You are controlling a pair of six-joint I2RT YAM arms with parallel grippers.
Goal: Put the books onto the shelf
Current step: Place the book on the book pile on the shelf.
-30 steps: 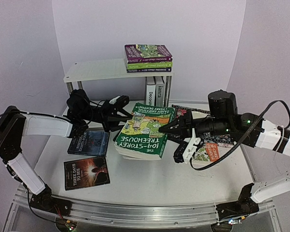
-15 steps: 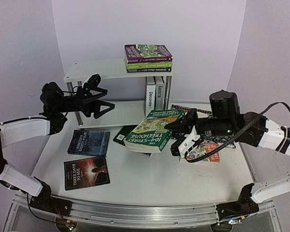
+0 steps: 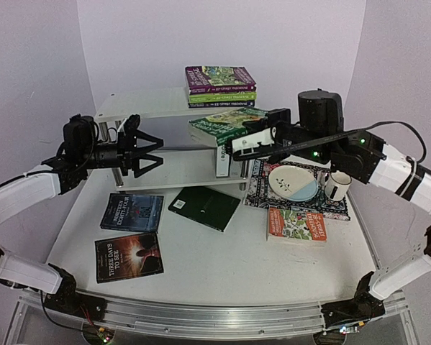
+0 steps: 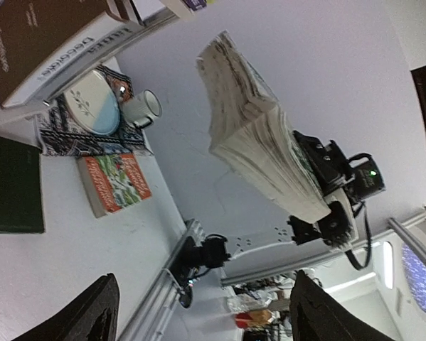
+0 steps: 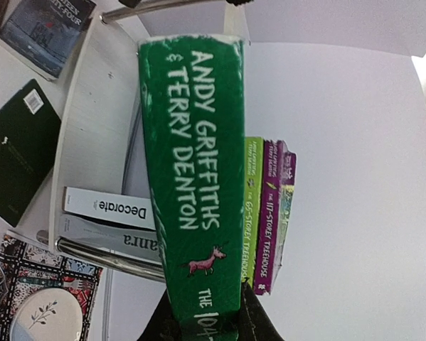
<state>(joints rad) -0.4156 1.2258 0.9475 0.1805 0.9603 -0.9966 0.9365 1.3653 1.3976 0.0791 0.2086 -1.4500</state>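
My right pincer was clamped on the thick green Treehouse book. It gripped the low end of the spine, and the authors' names ran away from my wrist in white. I held the book up at the front right corner of the top board of the shelf. It sat just in front of the stack of three Treehouse books, which lay flat at that board's right end. Whether my book touched the board or the stack, I could not tell.

My left pincer hung with its fingers spread wide and nothing between them. It was in front of the shelf's left legs, well apart from the held book.

On the lower board, at its right end, the brown Decorate book and the grey book stood upright side by side.

On the table, the dark green book lay flat near the middle, just in front of the shelf. Toward the left edge lay the dark blue book. The "Three Days to See" book lay nearer the front left corner, just beside it.

Toward the right edge, the orange Treehouse book lay flat against the near edge of the black patterned mat. That mat carried a plate and a mug.
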